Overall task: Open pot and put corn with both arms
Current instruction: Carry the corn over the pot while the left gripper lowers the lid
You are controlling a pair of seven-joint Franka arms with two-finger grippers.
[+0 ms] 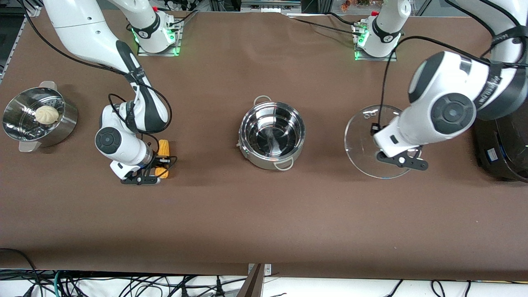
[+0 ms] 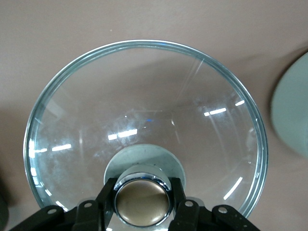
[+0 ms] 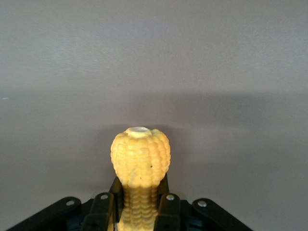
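The slim yellow-orange corn cob (image 1: 163,152) lies on the brown table (image 1: 264,222) toward the right arm's end, well apart from the shiny round stainless-steel pot (image 1: 272,135), which stands open and empty at the table's middle; the cob's long axis runs roughly toward and away from the front camera, and the right gripper (image 3: 139,211) sits down over it, its black fingers (image 3: 167,207) pinching the cob across its width, one blunt end (image 3: 139,131) jutting out past the fingertips; the grip looks made but the cob appears not yet lifted off the table; the coming move, as I judge it, is a carry sideways toward the pot, which the right arm alone is placed to do; the left gripper (image 2: 142,204) is over the left arm's end of the table, clamped on the tan knob (image 2: 142,201) of the clear glass lid (image 1: 373,136), holding it clear of the pot; the steel steamer pot (image 1: 37,117) with its round white bun (image 1: 46,114) stands nearest the right arm's end.
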